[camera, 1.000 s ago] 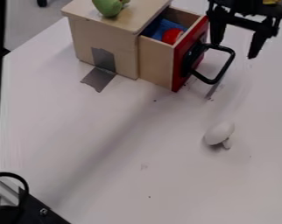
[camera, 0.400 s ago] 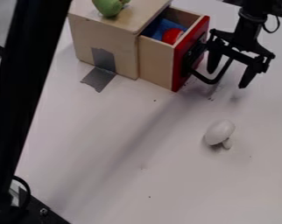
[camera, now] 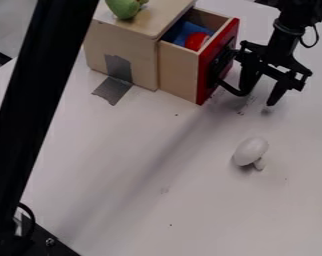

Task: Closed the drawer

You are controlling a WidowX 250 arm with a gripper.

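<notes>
The box (camera: 145, 67) stands toward the far left edge of the desk (camera: 157, 215), with the drawer (camera: 178, 72) out from its right side. On the box's top lies the toy fruit (camera: 124, 7). Inside the drawer are the cloth (camera: 184, 32) and, in front of it, the ball (camera: 196, 41). The handle (camera: 238, 91) is on the drawer's right-hand end. Just right of that end hangs the pincer (camera: 258, 97), one side of it beside the handle; whether they touch is unclear. The tape (camera: 113, 90) runs down the box's near wall onto the desk. The toy mushroom (camera: 250, 151) lies on the desk, before the pincer and to the right of the drawer.
</notes>
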